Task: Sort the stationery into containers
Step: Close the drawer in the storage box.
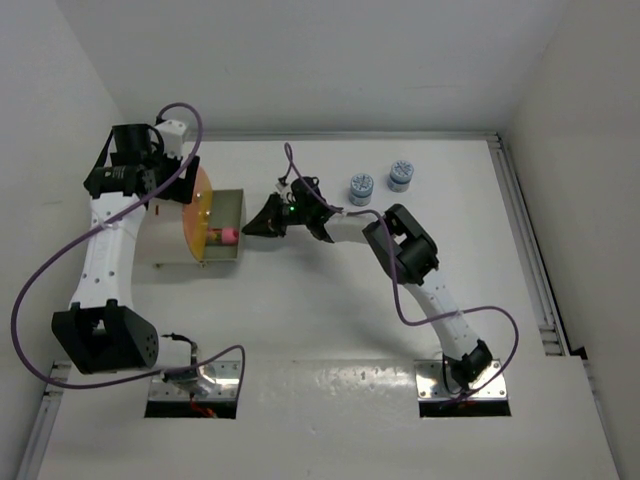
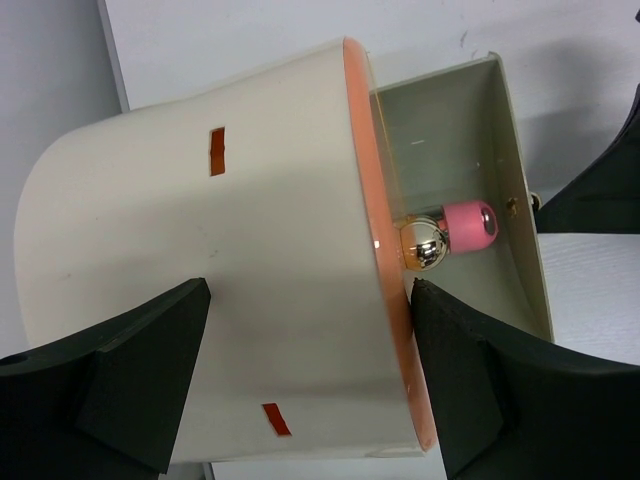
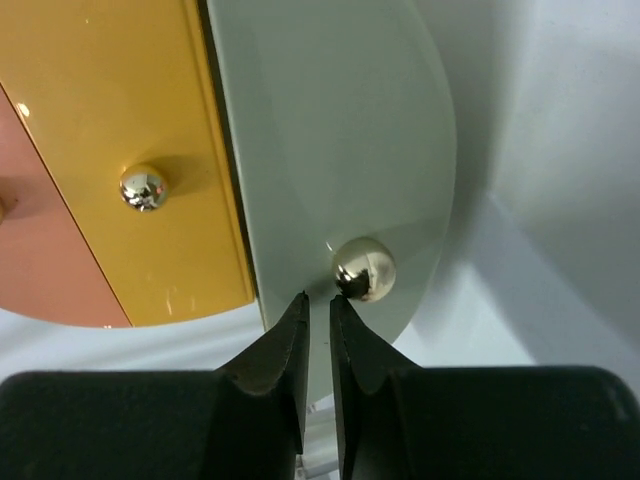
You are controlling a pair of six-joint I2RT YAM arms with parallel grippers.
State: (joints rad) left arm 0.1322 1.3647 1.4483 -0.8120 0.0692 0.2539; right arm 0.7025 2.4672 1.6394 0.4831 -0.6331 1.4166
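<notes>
The cream drum [image 1: 165, 235] lies on its side, its orange round face [image 1: 200, 205] turned right. One pale grey-green drawer [image 1: 228, 215] stands pulled out and holds the stubby pink-and-gold cylinder [image 1: 225, 237], which also shows in the left wrist view [image 2: 455, 232]. My left gripper [image 1: 170, 180] is open wide over the drum [image 2: 250, 200], one finger [image 2: 130, 380] on the body and the other at the orange rim [image 2: 385, 250]. My right gripper [image 3: 319, 298] is shut and empty, its tips by the drawer's shiny knob [image 3: 364, 268]. Two blue-and-white pieces [image 1: 361, 187] [image 1: 401, 174] stand at the back. No pens are in view.
In the right wrist view a yellow-orange drawer front [image 3: 120, 150] with its own knob [image 3: 142, 187] lies left of the pale drawer front [image 3: 330, 130]. White walls close in the table at the left, back and right. A rail [image 1: 525, 240] runs along the right edge.
</notes>
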